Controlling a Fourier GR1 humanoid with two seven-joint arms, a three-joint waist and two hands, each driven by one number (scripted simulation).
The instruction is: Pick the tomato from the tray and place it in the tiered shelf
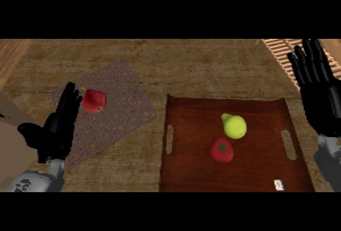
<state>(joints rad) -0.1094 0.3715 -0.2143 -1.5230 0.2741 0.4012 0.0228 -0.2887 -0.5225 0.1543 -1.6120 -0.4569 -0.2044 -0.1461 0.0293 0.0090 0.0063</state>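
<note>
The red tomato [222, 150] with a green stem lies near the middle of the dark brown tray [193, 176]. A yellow-green pear [234, 126] sits just above it on the same tray. My right hand [316, 90] stands open at the right edge, fingers up, to the right of the tray and apart from the tomato. Open too, my left hand [58, 126] is at the left, fingers up, over a woven mat. The slatted tiered shelf [283, 52] shows at the top right corner, partly behind my right hand.
A woven brown mat [123, 97] lies left of the tray with a red apple-like fruit [94, 100] on it, just beside my left hand's fingertips. A small white tag [278, 184] lies on the tray's lower right corner. A wooden edge runs along the far left.
</note>
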